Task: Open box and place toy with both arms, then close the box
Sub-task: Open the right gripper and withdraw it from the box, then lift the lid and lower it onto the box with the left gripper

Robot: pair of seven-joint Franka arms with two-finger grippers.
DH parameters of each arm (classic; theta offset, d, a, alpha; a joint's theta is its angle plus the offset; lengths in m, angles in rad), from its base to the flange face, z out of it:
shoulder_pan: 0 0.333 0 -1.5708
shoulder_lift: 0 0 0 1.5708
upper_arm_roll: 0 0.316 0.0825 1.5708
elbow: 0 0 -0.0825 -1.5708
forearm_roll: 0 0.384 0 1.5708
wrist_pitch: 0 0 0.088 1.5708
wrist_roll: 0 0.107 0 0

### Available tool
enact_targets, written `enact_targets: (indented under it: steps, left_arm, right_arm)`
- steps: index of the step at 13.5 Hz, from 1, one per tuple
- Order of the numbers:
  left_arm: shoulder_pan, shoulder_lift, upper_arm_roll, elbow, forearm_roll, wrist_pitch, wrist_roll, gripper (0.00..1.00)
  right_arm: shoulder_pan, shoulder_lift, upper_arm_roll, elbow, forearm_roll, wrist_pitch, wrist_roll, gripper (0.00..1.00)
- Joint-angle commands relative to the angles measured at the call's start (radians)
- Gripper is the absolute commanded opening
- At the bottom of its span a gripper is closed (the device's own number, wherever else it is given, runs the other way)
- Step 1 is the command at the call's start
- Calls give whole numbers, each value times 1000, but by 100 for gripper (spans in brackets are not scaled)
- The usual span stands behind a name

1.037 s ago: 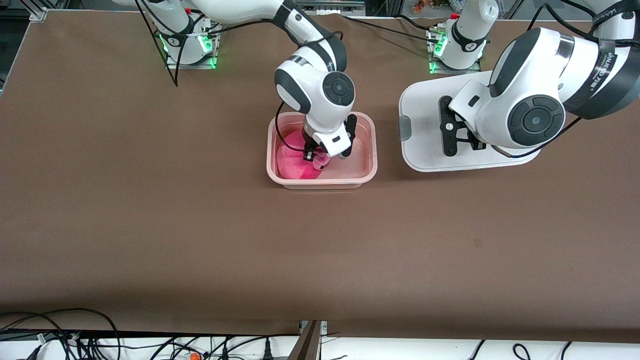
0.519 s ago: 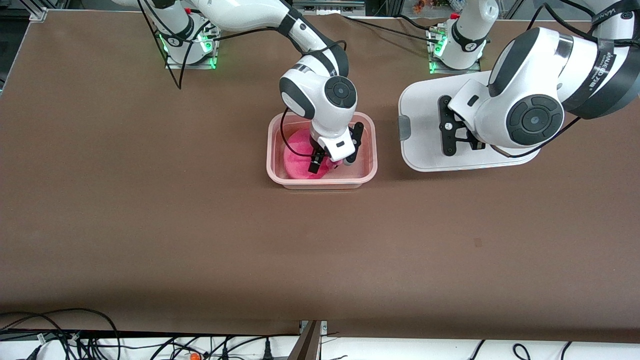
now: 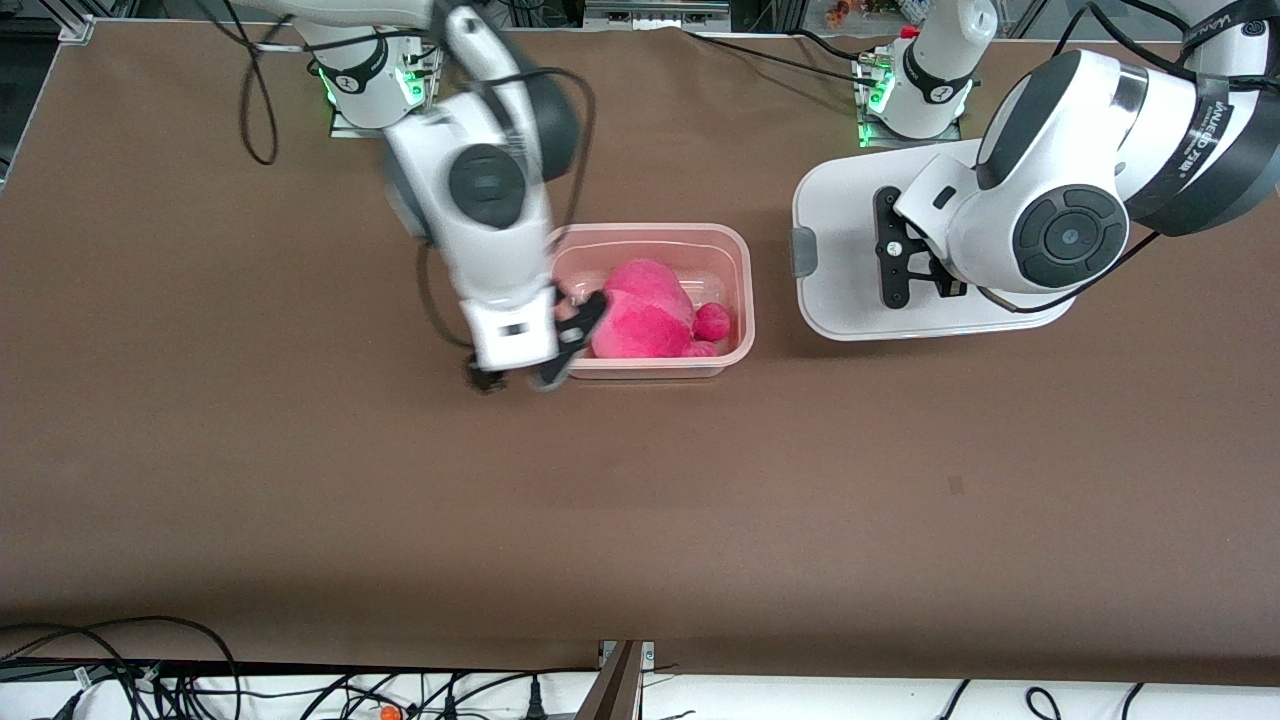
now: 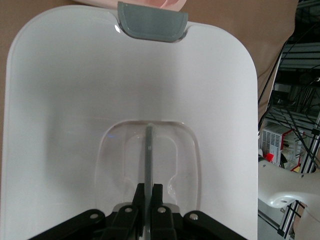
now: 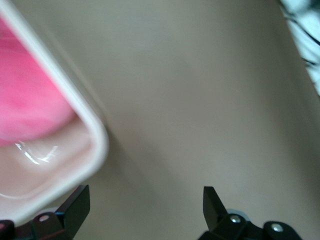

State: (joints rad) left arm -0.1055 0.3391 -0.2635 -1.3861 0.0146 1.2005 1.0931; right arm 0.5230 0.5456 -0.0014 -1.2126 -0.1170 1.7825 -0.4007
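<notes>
While the toy [image 3: 645, 318] lies inside the open box [image 3: 735, 245], the right gripper [image 3: 520, 375] is held wide open and empty over the box's corner toward the right arm's end. The lid [image 3: 840, 215] is held in the air beside the box, and its handle [image 4: 148, 155] is pinched tight by the left gripper [image 4: 149, 192].

pink toy [image 3: 645, 322] in lidless box [image 3: 740, 262]
</notes>
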Motion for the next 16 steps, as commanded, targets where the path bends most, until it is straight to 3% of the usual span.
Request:
enact_targets:
  steps: [1, 4, 8, 12, 14, 16]
  left_arm:
    - [-46, 24, -10, 84, -71, -1, -16, 0]
    - [-144, 53, -11, 84, -123, 164, -129, 0]
    - [-350, 139, -2, 73, -104, 446, -229, 0]
    - [-407, 250, -10, 65, -97, 670, -259, 1]
    - [-447, 291, -8, 61, -91, 700, -297, 1]
    - [-445, 296, -6, 33, -88, 700, -341, 1]
  right_arm:
    - [-107, -97, 21, -25, 46, -61, 3, 100]
    - [-141, -179, -34, -34, 63, -162, 5, 100]
    - [-149, -278, -136, -86, 157, -232, 14, 100]
    - [-250, -465, -109, -290, 177, -216, 118, 100]
    - [-328, -606, -36, -460, 163, -148, 244, 100]
    - [-359, -679, 4, -542, 135, -130, 342, 100]
